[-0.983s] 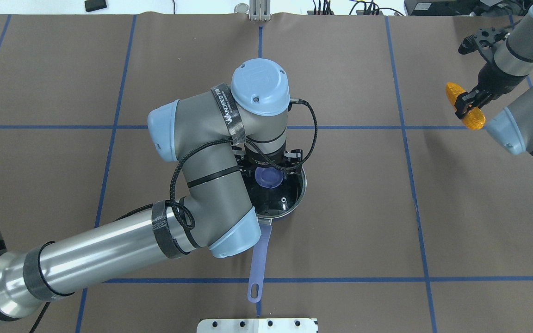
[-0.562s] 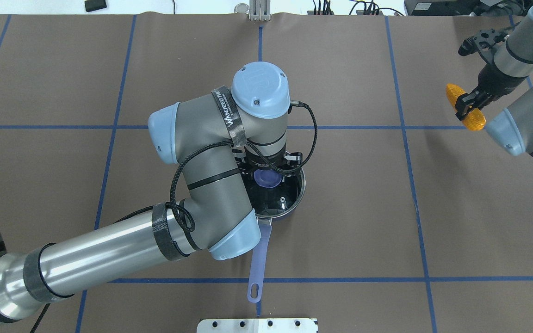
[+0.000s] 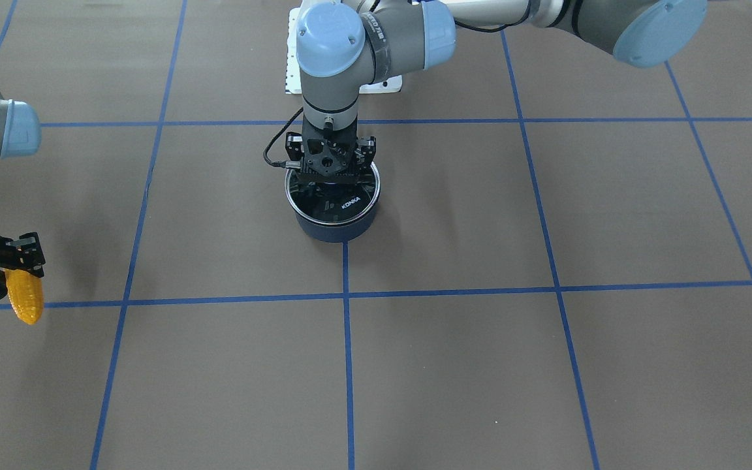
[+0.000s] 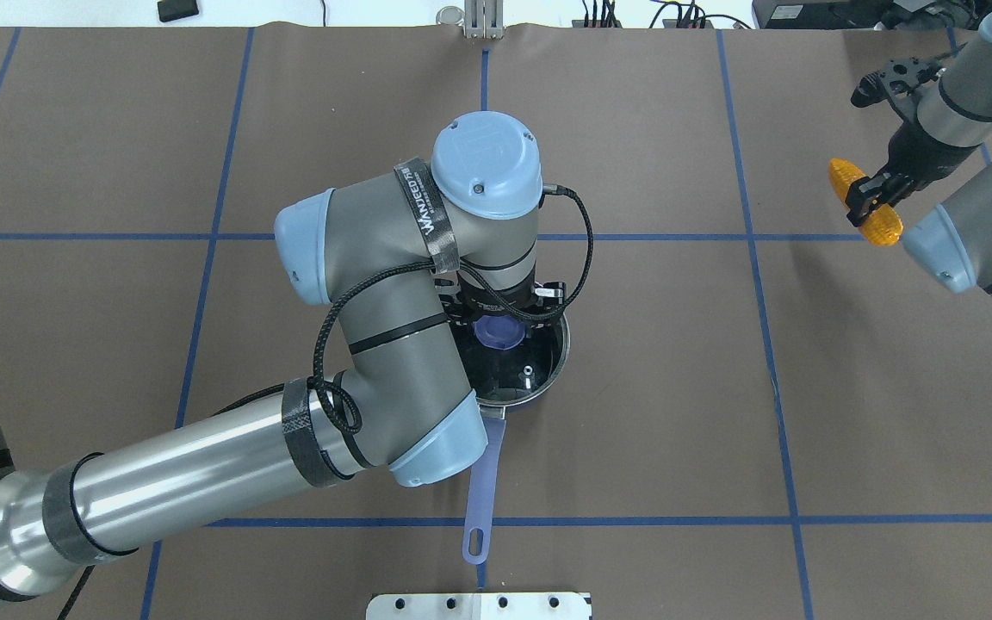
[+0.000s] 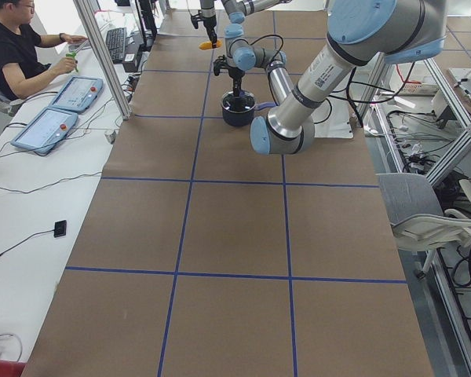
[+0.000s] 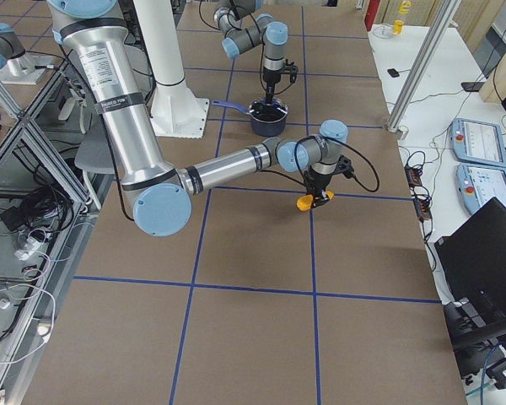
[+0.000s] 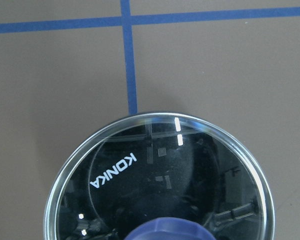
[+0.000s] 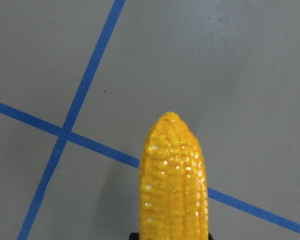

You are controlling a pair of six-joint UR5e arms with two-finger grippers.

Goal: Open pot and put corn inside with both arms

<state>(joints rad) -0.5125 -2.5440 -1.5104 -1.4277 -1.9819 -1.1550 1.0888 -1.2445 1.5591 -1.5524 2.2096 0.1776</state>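
The dark navy pot (image 3: 337, 230) stands mid-table with its clear glass lid (image 3: 343, 203) on it. Its lavender handle (image 4: 480, 491) points towards my base. My left gripper (image 4: 500, 320) is down over the lid, its jaws closed on the purple knob (image 4: 500, 333). The knob also shows at the bottom edge of the left wrist view (image 7: 165, 231). My right gripper (image 4: 873, 194) is shut on the orange-yellow corn (image 4: 884, 229) around its middle. It holds the corn off the mat at the far right, well away from the pot. The right wrist view shows the corn's tip (image 8: 174, 180).
A brown mat with blue tape lines (image 4: 754, 258) covers the table. A white base plate (image 4: 479, 604) sits at the near edge behind the handle. An operator (image 5: 16, 47) sits beside the table at its far side, with control tablets (image 5: 43, 129) beside him.
My left wrist has turned and shifted slightly over the lid; the lid and pot have not moved. My right gripper has stayed in place with the corn in it.
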